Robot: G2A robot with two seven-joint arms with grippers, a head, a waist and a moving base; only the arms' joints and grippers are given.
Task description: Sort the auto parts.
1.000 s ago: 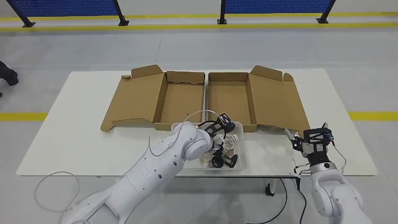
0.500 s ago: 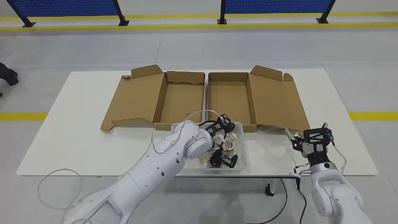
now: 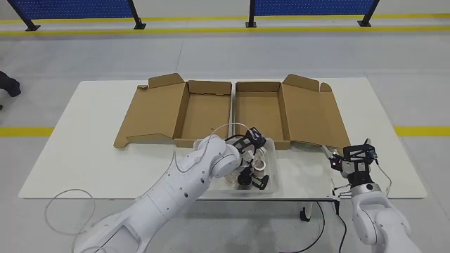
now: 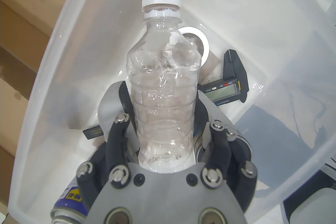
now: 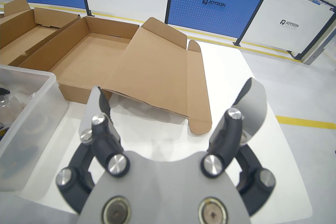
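Note:
My left gripper (image 4: 164,104) is inside the clear plastic bin (image 4: 47,57), shut on a clear plastic bottle (image 4: 162,78) with a white cap, gripped around its lower body. In the top view this gripper (image 3: 252,156) sits over the bin (image 3: 276,177) at the table's front edge. On the bin floor lie a black digital caliper (image 4: 227,83), a round white-rimmed item and a blue-labelled can (image 4: 69,196). My right gripper (image 5: 174,91) is open and holds nothing, above the table's front right part (image 3: 354,161).
Two open cardboard boxes (image 3: 186,112) (image 3: 281,112) lie side by side behind the bin, flaps spread. The right box's flap (image 5: 162,72) lies flat just ahead of the right gripper. Bare white table lies to the far left and right.
The left gripper with the bottle has shifted only slightly inside the bin. The right arm has stayed where it was.

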